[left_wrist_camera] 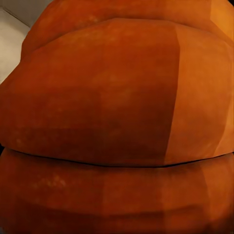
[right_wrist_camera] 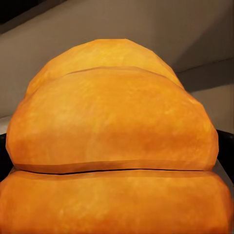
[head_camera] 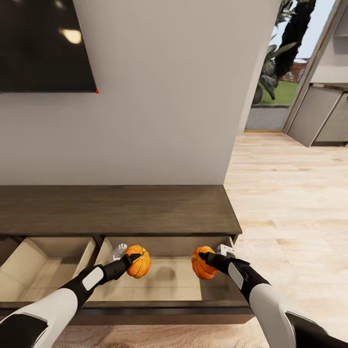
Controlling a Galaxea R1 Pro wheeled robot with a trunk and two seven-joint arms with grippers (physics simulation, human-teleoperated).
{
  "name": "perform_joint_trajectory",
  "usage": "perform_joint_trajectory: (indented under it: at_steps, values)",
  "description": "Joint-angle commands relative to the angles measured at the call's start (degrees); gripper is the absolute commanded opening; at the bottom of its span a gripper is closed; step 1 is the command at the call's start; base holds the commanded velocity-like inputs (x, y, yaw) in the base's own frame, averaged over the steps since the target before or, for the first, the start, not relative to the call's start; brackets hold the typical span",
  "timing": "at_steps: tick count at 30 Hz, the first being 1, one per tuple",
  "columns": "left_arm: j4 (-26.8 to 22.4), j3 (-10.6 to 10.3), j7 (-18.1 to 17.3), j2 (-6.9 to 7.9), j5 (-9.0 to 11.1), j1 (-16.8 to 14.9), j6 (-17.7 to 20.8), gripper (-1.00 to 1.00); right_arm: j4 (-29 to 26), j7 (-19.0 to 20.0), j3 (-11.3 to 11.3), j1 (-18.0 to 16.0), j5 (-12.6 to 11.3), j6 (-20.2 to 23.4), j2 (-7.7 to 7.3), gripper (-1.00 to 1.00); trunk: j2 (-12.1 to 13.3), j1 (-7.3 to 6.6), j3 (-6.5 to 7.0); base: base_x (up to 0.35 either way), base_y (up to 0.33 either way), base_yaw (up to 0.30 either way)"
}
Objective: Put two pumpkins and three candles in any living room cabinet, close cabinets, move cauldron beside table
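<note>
A pumpkin let go from this height may bounce or roll against the drawer wall, or block the drawer (head_camera: 159,285) from shutting. The left gripper (head_camera: 131,259) clamps the left pumpkin (head_camera: 138,261) at 7 o'clock in the head view; the right gripper (head_camera: 205,257) clamps the right pumpkin (head_camera: 202,263) at 5 o'clock. Both forearms reach forward and inward over the cabinet's (head_camera: 116,210) open drawer.

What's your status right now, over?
Left gripper shut on left pumpkin; right gripper shut on right pumpkin. Both held over the open drawer of the cabinet. Nothing blocking the drop.
</note>
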Motion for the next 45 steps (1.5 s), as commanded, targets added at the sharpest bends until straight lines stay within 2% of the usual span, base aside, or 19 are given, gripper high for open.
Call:
perform_joint_trajectory:
  at_steps: [1,8,13,30,43,45]
  values:
    - [0.96,0.16,0.01,-0.01,0.04,0.0,-0.26,-1.0,0.0,-0.03,0.02,0.0,-0.06,0.01,0.03,-1.0,0.0,0.0,-0.09,0.0,0.0,0.0]
    - [2.83,0.17,0.41,-0.07,-0.09,0.0,-3.39,-1.0,0.21,0.05,0.14,0.0,-0.05,-0.12,0.21,-1.0,0.0,0.0,-0.74,0.0,0.0,0.0]
    - [2.8,0.07,1.96,-0.08,-0.12,0.0,-3.72,-1.0,0.19,0.06,0.14,0.0,0.04,-0.27,0.23,-1.0,0.0,0.0,-1.2,0.0,0.0,0.0]
    - [2.64,0.25,2.09,0.33,-0.12,0.0,-3.95,-1.0,0.18,0.24,0.24,0.01,0.17,-0.63,0.32,-1.0,0.0,0.0,-2.76,0.0,0.0,0.0]
    - [2.62,-0.15,2.16,0.11,-0.3,0.0,-4.02,-1.0,0.07,0.38,0.24,0.08,0.12,-0.7,0.39,-1.0,0.0,0.0,-2.85,0.0,0.0,0.0]
    - [2.63,-0.28,2.17,0.08,-0.39,0.0,-5.15,-1.0,0.08,0.34,0.26,0.08,0.17,-0.67,0.41,-1.0,0.0,0.0,-2.89,0.0,0.0,0.012]
